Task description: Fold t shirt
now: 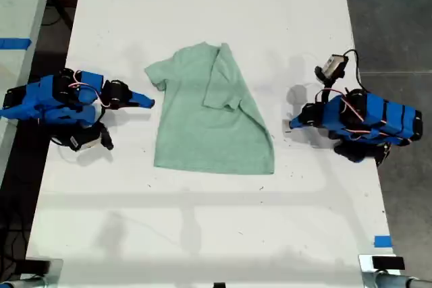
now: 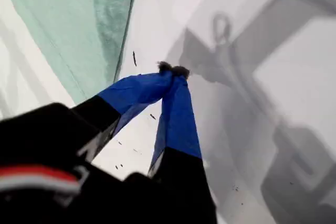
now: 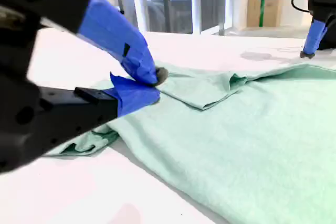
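Note:
The pale mint-green t shirt (image 1: 202, 126) lies flat on the white table (image 1: 202, 234). The sleeve and side toward the exterior view's right are folded over onto the body. My first gripper (image 1: 293, 124) is shut and empty on bare table, a little off the shirt's edge on the exterior view's right. The first wrist view shows its blue fingertips (image 2: 173, 69) together beside the t shirt (image 2: 79, 24). My second gripper (image 1: 148, 102) is shut just off the sleeve on the exterior view's left. In the second wrist view it (image 3: 155, 85) hovers at the edge of the t shirt (image 3: 236, 140).
Blue tape marks sit at the exterior view's left edge (image 1: 13, 43) and near its lower right corner (image 1: 383, 241). Dark floor borders the table on both sides. The first arm and its camera (image 3: 315, 3) show beyond the shirt in the second wrist view.

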`<state>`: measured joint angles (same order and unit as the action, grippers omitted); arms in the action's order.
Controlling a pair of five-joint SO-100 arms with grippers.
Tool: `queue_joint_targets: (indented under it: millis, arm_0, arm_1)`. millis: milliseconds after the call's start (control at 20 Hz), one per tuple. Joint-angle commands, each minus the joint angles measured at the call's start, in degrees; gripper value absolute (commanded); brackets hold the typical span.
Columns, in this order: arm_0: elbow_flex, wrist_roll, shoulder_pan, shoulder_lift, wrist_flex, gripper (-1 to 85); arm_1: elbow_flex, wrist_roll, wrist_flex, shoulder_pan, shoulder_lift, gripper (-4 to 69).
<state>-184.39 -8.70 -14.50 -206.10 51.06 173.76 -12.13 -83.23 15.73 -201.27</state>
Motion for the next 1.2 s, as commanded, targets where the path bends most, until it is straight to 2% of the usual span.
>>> queue_joint_targets:
  millis: [0, 50, 200, 250, 300, 350, 450, 550, 900, 950, 1000, 1050, 1150]
  arm_0:
    - [2.5, 2.5, -0.8, 1.1, -2.0, -0.1]
    - [8.6, 0.8, -1.5, 6.1, -2.0, -0.1]
    - [45.6, -7.7, -11.2, 49.1, 14.5, -0.1]
    - [55.3, -10.6, -14.9, 61.5, 19.8, 14.4]
    - [61.2, -13.6, -18.9, 70.6, 22.5, 23.9]
    - [63.3, -17.5, -23.3, 77.3, 22.1, 25.1]
    - [63.6, -26.0, -33.2, 89.1, 16.8, 25.3]
    - [66.1, -31.8, -39.7, 99.8, 12.9, 25.5]
    - [75.0, -35.9, -45.3, 113.6, 12.3, 24.5]
    - [76.0, -36.4, -45.4, 115.6, 12.3, 21.9]
    - [77.2, -36.2, -44.9, 117.4, 12.5, 8.2]
    - [77.5, -35.2, -44.9, 118.7, 13.1, -0.1]
    - [78.0, -33.0, -45.1, 118.8, 15.1, -0.1]
  arm_1:
    - [-1.7, 0.3, -0.7, -1.0, 0.2, -1.9]
    - [-1.6, 0.4, -0.7, -0.9, 0.2, -1.9]
    - [-1.5, 0.5, -0.6, -0.7, 0.2, -1.9]
    - [-1.5, 0.6, -0.6, -0.9, 0.2, -1.9]
    - [-1.5, 0.6, -0.6, -1.0, 0.2, -1.9]
    - [-1.5, 0.6, -0.6, -1.0, 0.2, -1.9]
    - [-1.5, 0.5, -0.6, -1.0, 0.2, -1.9]
    - [-1.5, 0.2, -0.6, -1.0, 0.2, -1.9]
    - [-1.5, -0.3, -0.5, -1.1, 0.2, -1.9]
    - [-1.5, -0.4, -0.5, -1.1, 0.2, -1.9]
    - [-1.5, -0.4, -0.5, -1.1, 0.2, -1.9]
    - [-1.5, -0.4, -0.5, -1.1, 0.2, -1.9]
    - [-1.5, -0.4, -0.5, -1.1, 0.2, -1.9]
